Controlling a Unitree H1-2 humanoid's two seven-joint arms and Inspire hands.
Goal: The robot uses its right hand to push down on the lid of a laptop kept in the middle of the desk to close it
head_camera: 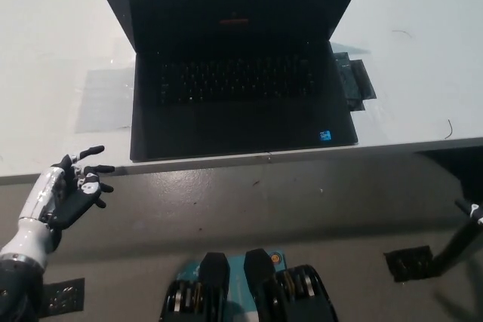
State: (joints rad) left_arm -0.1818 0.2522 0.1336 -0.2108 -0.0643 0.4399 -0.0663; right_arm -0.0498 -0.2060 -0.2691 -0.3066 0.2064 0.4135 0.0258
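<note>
Head view shows me the laptop (238, 73) sitting open in the middle of the white desk (423, 73), its lid (234, 5) tilted back on the far side and the keyboard facing me, so the lid's top edge is what I judge I must reach to press it shut. My white left hand (75, 190) rests off the desk's near edge at the lower left, holding nothing with fingers spread, well apart from the laptop since this job is not its own. My black right hand (469, 213) barely pokes in at the lower right edge, near me and low, and I cannot tell how its fingers are set.
</note>
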